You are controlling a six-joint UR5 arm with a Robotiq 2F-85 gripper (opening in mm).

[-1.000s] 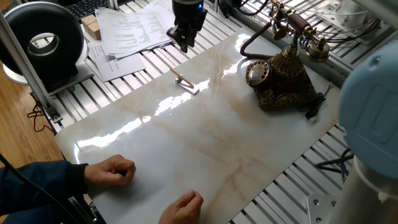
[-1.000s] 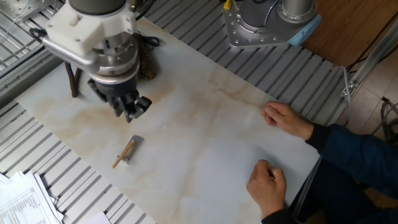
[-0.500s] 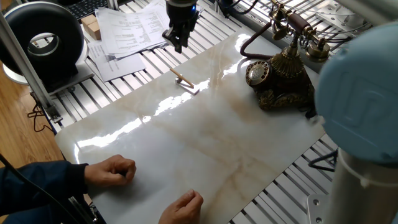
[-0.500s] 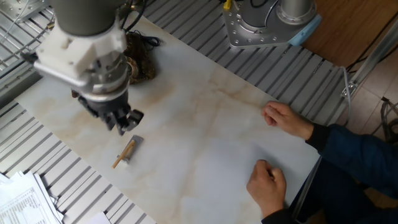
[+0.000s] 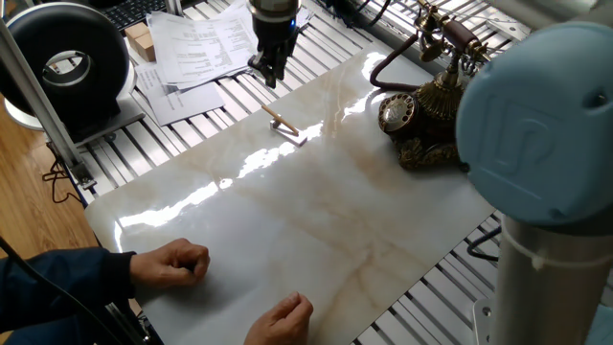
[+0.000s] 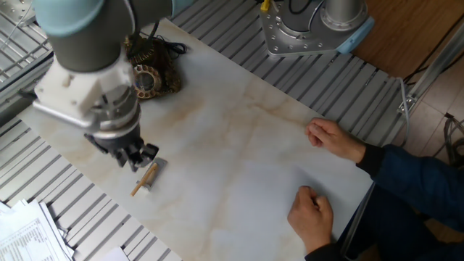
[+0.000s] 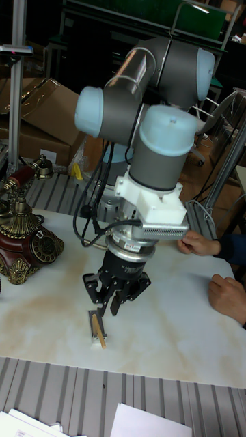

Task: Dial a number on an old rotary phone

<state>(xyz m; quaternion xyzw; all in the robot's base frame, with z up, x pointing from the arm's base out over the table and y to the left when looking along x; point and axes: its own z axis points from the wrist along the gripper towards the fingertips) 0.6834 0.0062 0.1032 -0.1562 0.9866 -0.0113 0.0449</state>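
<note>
1. The claw (image 7: 114, 298) was seen hanging above the bench (image 5: 316, 211), its fingers slightly apart and holding nothing.
2. A small wooden stick on a grey block (image 7: 97, 326) was found lying flat just below and beside the claw; in the other fixed view (image 6: 147, 176) its long axis ran diagonally across the marble.
3. The old rotary phone (image 5: 431, 110) was seen standing upright near the bench's far corner, well apart from the claw, with its coppery dial (image 5: 397, 112) turned toward the open middle of the bench.
4. The stick was judged to be nearer the claw than the phone.
5. In the other fixed view the phone (image 6: 151, 69) was partly hidden behind the arm, and the dial's finger holes were too small to be made out.
</note>
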